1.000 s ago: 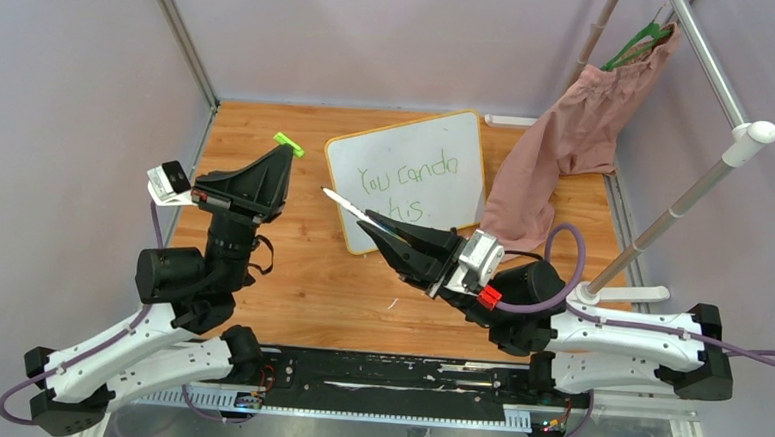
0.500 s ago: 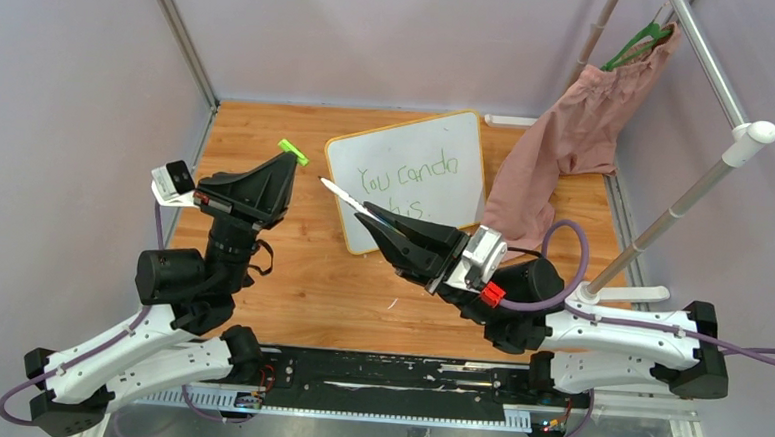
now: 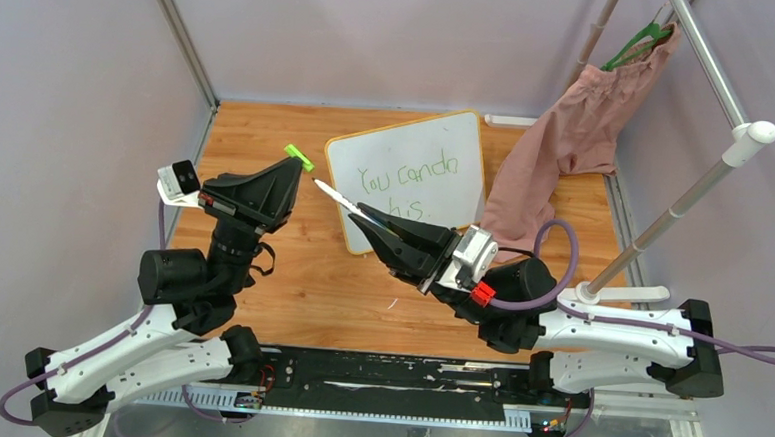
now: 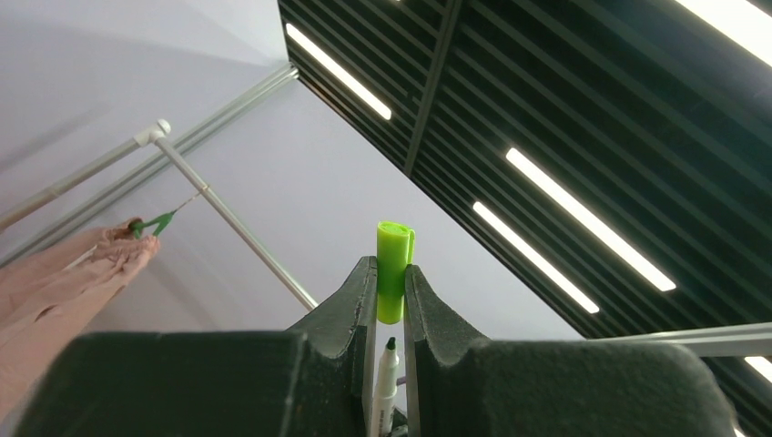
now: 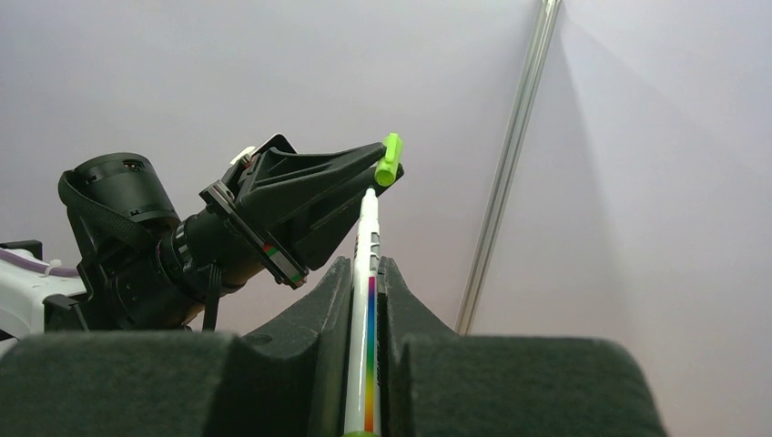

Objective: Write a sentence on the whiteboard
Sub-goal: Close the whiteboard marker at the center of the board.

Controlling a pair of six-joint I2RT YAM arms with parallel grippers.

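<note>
Your left fingers [image 3: 270, 182] clenched one lime-green plastic marker cap [image 3: 300, 158]. Your right fingers [image 3: 395, 235] gripped one slim white marker pen [image 3: 335, 196], tip toward ten o'clock. One yellow-rimmed white whiteboard [image 3: 423, 138] lay at one o'clock on the wooden tabletop [image 3: 253, 131], carrying the green handwritten sentence [image 3: 406, 177] in two lines.

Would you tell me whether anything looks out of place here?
The whiteboard lies askew on the table, and the pink garment trails down from its hanger, apparently touching the board's right edge. Nothing else stands out.
</note>
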